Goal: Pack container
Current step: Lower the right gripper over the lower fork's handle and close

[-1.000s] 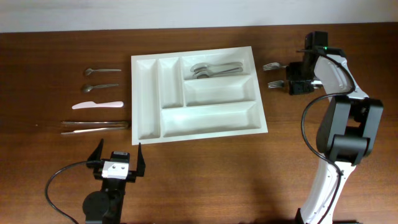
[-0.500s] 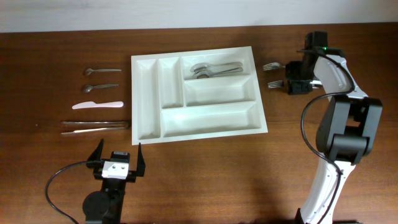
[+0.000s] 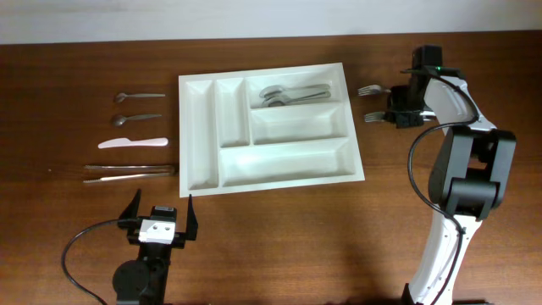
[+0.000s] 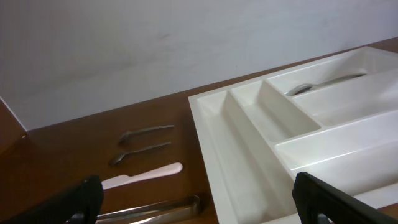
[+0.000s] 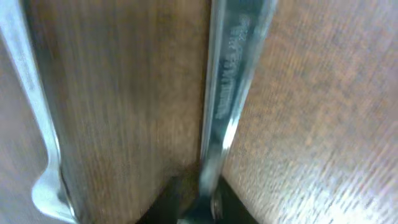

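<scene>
Bare brown wooden tabletop lies open between the large white rectangular plastic cutlery tray and the left gripper. Left of the tray, two small metal spoons, a white plastic knife and long steel tongs line up. Two steel forks lie beside its right rim. The right gripper crowds them, perhaps touching one.

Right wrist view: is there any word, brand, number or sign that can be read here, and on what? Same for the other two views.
Fork, on its handle: stamped lettering, too blurred to read.
Overhead and left wrist views: no text visible.
</scene>
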